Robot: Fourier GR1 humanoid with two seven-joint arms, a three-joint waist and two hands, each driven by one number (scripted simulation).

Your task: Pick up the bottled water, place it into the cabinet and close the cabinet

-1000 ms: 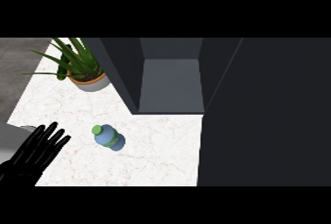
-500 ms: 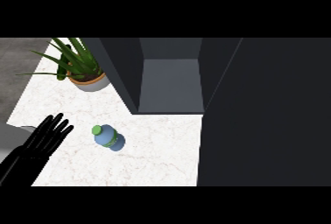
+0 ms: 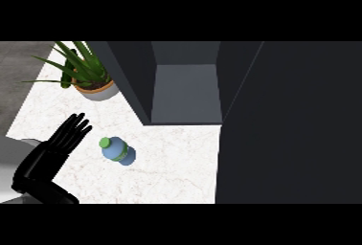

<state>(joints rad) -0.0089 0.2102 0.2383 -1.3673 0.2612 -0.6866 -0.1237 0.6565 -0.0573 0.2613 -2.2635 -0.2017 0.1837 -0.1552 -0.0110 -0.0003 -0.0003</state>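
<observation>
bottled water (image 3: 114, 150), one of it, stands upright on the counter (image 3: 170, 167) just right of the left hand (image 3: 66, 136), not touching it. one hand shows, fingers straight and spread, holding nothing. one open cabinet (image 3: 184, 91) lies beyond, one potted plant (image 3: 88, 76) above the hand.

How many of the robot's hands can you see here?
1. The left hand is at the left, fingers straight, just left of the water bottle standing on the counter. The right hand is out of view.
</observation>
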